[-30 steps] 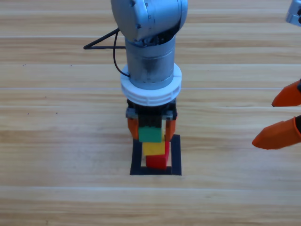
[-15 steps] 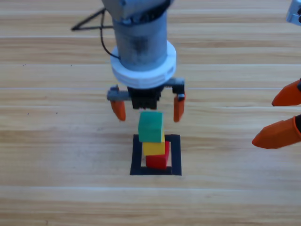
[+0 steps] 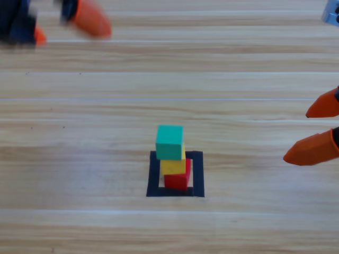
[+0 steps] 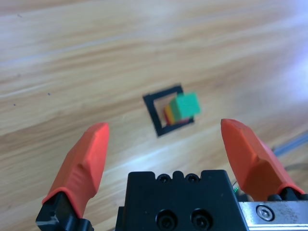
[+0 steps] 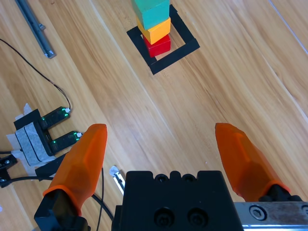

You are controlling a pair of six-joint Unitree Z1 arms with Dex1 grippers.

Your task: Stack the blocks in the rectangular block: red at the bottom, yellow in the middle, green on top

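High view puts the left gripper [image 3: 63, 24] up in the top left corner, blurred, so only two orange jaw tips and a bit of dark body can be made out there. Its own wrist view is clearer: the left gripper [image 4: 163, 144] has its two jaws spread wide with nothing between them, looking down from well above and off to one side of the stack. The right gripper [image 3: 320, 129] sits at the right edge, only its two orange tips in view, well apart from the blocks; in the right wrist view the right gripper [image 5: 161, 147] is likewise spread wide and empty, hanging over bare table [image 5: 202, 86].

Three cubes, one of each colour, stand in a single stack: red [image 3: 177, 181] on the wood, yellow [image 3: 172, 166] on it, green [image 3: 169, 142] on top. The stack stands inside the black frame [image 3: 197, 174], of which there is one. From the right wrist view the green [image 5: 151, 13] looks turned slightly against the yellow [image 5: 155, 30] and the red [image 5: 158, 46], though I can't be sure of that. Neither gripper touches any cube.

At the left of the right wrist view lie a small black device with green lights [image 5: 48, 126], some thin cables [image 5: 29, 60] and a grey bar [image 5: 33, 26].
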